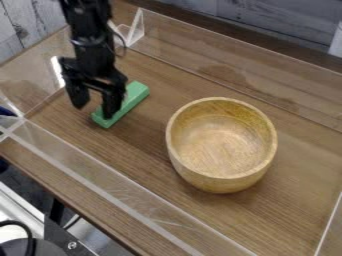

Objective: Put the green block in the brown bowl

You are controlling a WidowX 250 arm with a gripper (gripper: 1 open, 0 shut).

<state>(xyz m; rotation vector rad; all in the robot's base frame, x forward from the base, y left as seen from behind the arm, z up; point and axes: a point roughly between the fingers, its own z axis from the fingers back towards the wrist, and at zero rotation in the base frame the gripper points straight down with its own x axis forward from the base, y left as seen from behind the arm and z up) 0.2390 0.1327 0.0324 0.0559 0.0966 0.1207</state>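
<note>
The green block (pixel 127 100) lies flat on the wooden table, left of centre, partly hidden behind my fingers. My black gripper (pixel 96 99) hangs open right over the block's near left end, the right finger in front of that end and the left one off to its left. Whether the fingers touch the block I cannot tell. The brown bowl (pixel 222 143) stands upright to the right of the block, hollow and with nothing in it, about a bowl's width from the gripper.
Clear plastic walls (pixel 80 175) fence the wooden table (pixel 134 160) along the front, left and back. A small clear fixture (pixel 130 30) stands at the back wall behind the arm.
</note>
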